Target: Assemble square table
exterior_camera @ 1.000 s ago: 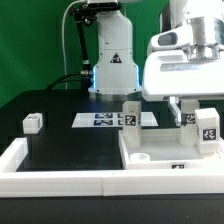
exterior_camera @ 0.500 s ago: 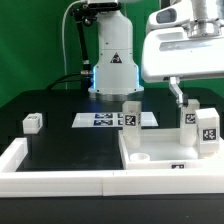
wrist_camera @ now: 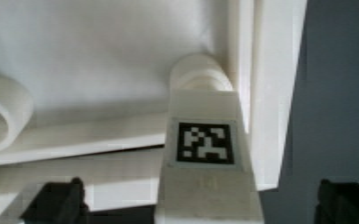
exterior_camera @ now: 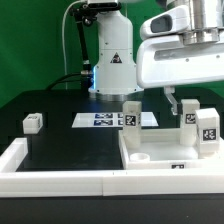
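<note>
The white square tabletop (exterior_camera: 165, 150) lies at the exterior view's lower right. Three tagged white legs stand upright on it: one at its back left corner (exterior_camera: 131, 114), one further right (exterior_camera: 190, 115) and one at the right edge (exterior_camera: 208, 128). A fourth leg (exterior_camera: 33, 122) lies loose on the black surface at the left. My gripper (exterior_camera: 182, 98) hangs open just above the leg at the right edge and holds nothing. In the wrist view that leg (wrist_camera: 202, 140) stands on the tabletop (wrist_camera: 87, 110), and my gripper (wrist_camera: 202, 205) is above it with a dark fingertip (wrist_camera: 55, 200) on either side, clear of it.
The marker board (exterior_camera: 103, 120) lies flat in front of the robot base (exterior_camera: 112, 65). A long white rail (exterior_camera: 60, 180) borders the black surface along the front and left. An open round socket (exterior_camera: 140, 157) shows in the tabletop's near corner.
The gripper has risen from around the leg at the right edge and shifted slightly to the exterior view's left, staying open. The leg stays upright on the tabletop.
</note>
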